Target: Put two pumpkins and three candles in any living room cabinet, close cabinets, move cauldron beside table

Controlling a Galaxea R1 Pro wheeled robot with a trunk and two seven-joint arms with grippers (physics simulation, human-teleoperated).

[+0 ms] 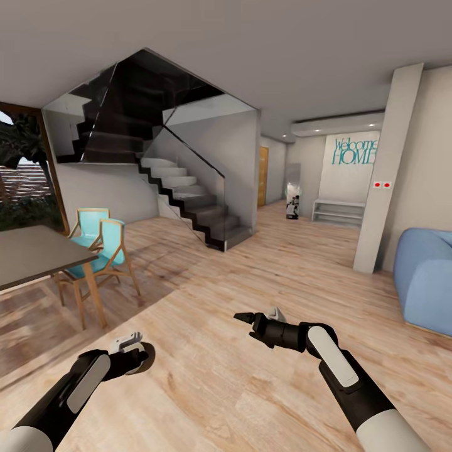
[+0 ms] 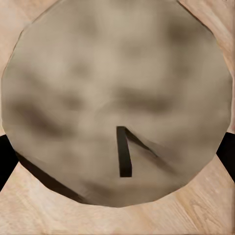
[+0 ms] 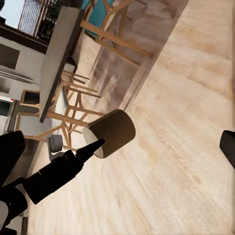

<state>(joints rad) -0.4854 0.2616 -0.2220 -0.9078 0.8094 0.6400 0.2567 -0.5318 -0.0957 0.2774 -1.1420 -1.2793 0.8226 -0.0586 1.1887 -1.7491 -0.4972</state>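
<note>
Travelling with the left end effector [image 1: 139, 358] gripping a tan cylinder [image 3: 111, 132] and the right end effector [image 1: 242, 319] wide, over open floor.

Staircase [image 1: 188, 188], teal chairs [image 1: 100, 245], blue sofa [image 1: 427, 276], both arms over wood floor [image 1: 220, 376].

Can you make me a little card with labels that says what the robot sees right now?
place: room with a wooden floor
left gripper: jaws on either side of a tan candle, seemingly gripping it
right gripper: jaws open, holding nothing
ahead: staircase
robot's left: grey table, teal chairs
robot's right: blue sofa
far wall: Welcome Home sign
</note>
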